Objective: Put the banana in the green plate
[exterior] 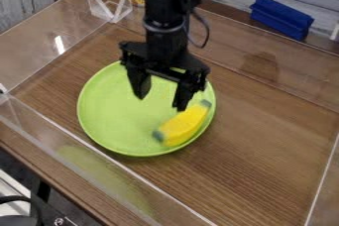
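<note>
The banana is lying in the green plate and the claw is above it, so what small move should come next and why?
Probably lift the claw straight up and clear. Its jaws stand open with nothing between them, and the banana lies free on the green plate, near the rim on the camera's right. The placing looks done, so rising straight avoids nudging the banana off.

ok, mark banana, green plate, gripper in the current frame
banana (184,124), camera view, middle of its yellow body
green plate (111,109), camera view, bare left inner surface
gripper (165,89), camera view, midway between the open fingertips
</note>
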`<state>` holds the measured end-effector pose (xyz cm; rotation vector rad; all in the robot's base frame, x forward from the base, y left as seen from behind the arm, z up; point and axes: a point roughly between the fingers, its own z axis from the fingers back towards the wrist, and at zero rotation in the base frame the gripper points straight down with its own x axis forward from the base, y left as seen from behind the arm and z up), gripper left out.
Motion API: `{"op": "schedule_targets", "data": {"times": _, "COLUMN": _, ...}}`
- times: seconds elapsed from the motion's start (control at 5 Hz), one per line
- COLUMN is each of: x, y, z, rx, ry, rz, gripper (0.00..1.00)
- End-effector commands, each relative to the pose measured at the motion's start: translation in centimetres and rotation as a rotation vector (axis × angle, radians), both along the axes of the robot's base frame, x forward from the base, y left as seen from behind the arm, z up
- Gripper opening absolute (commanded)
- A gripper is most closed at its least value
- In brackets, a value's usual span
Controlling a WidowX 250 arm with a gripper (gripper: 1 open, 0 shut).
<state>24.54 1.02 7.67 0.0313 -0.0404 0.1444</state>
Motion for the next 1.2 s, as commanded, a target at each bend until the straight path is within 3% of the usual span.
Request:
{"op": "schedule_targets", "data": {"times": 0.0, "x": 2.0, "y": 0.6, "z": 3.2, "rx": -0.023, "ry": -0.074, "rz": 0.038, "gripper": 1.0}}
{"op": "schedule_targets", "data": {"times": 0.4, "x": 1.9, "y": -0.2, "z": 1.9, "rx": -0.043, "ry": -0.083, "rz": 0.092, "gripper": 1.0}}
{"op": "schedule_targets", "data": {"times": 0.8, "x": 2.6, "y": -1.2, "z": 1.5, "rx": -0.063, "ry": -0.09, "rz": 0.112, "gripper": 1.0}}
{"op": "schedule_targets", "data": {"times": 1.0, "x": 2.3, "y": -0.4, "z": 2.1, "rx": -0.062, "ry": -0.078, "rz": 0.141, "gripper": 1.0}}
